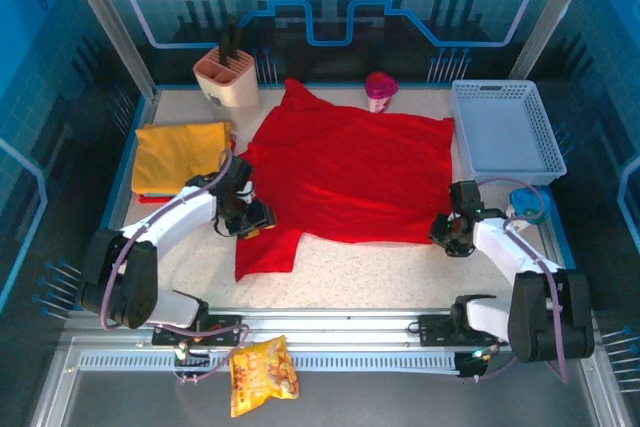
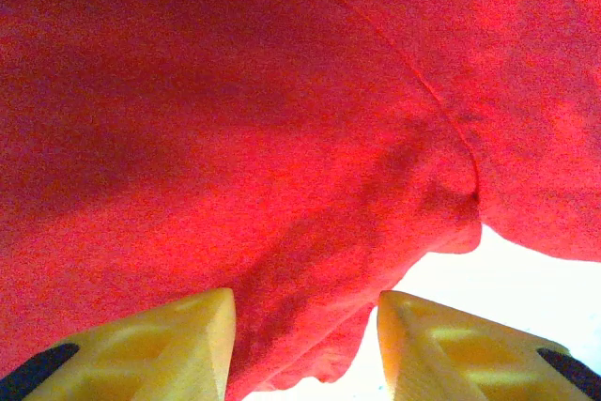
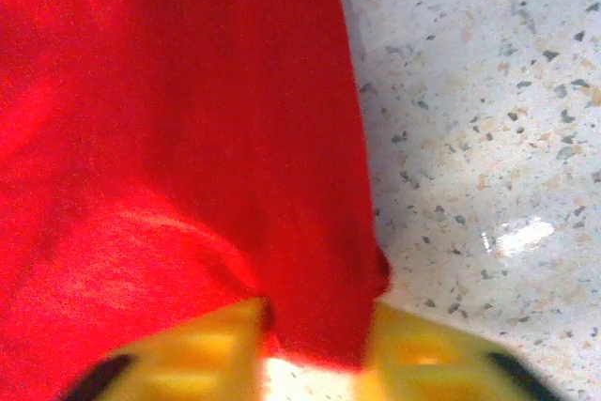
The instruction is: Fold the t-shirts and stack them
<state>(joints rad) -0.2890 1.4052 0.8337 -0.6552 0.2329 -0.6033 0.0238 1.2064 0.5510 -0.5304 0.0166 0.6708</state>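
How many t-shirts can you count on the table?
2: the red t-shirt spread across the middle, the yellow t-shirt folded at the left edge. A red sliver under it may be another.

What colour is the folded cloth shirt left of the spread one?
Mustard yellow folded t-shirt, clearest in the top external view.

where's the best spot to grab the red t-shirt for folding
I'd grip the red t-shirt at its near edge, the right hem corner and the left sleeve seam, coming in low from the near side. It lies flat and spread sideways, so only its thin edges offer a pinch.
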